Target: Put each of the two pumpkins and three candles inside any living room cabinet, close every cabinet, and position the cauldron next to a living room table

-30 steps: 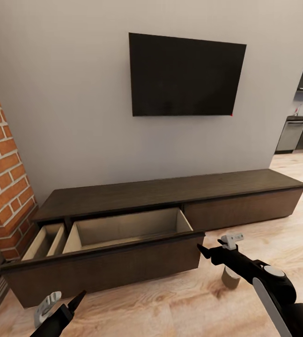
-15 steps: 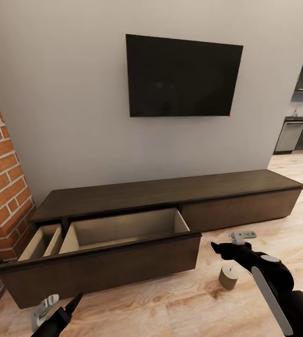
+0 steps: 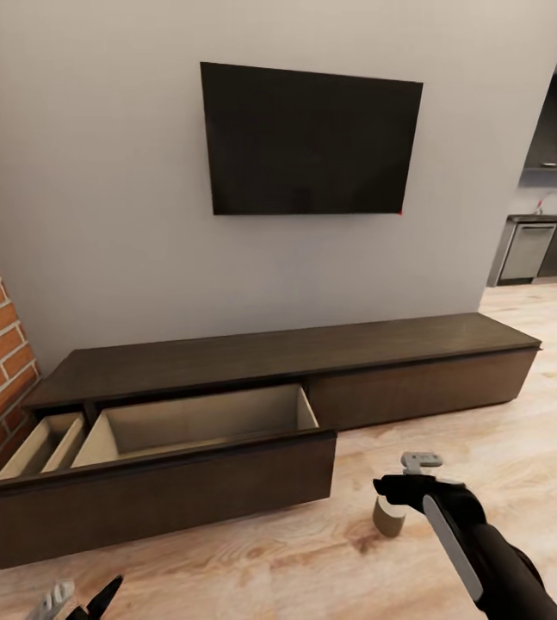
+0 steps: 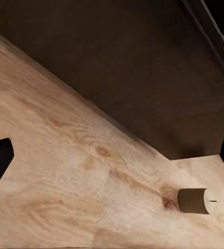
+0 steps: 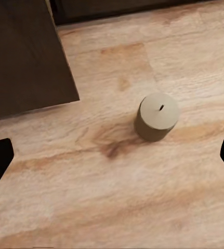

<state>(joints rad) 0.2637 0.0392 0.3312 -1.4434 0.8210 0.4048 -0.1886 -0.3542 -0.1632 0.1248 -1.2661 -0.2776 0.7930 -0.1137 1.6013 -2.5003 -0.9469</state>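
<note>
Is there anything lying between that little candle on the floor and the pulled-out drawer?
No. In the right wrist view, only bare wooden floor lies between the candle and the corner of the open drawer. The right hand hangs open above it.

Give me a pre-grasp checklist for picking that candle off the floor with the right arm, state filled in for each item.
1. Candle upright on the wood floor: ok.
2. Right gripper open, fingers spread wide in the right wrist view: ok.
3. Right gripper down around the candle: not ok, it hangs above it.
4. Floor around the candle free of other things; the drawer front's corner stands apart from it: ok.
5. Cabinet drawer pulled open to receive it: ok.
6. Left gripper open and away from the candle: ok.
</note>
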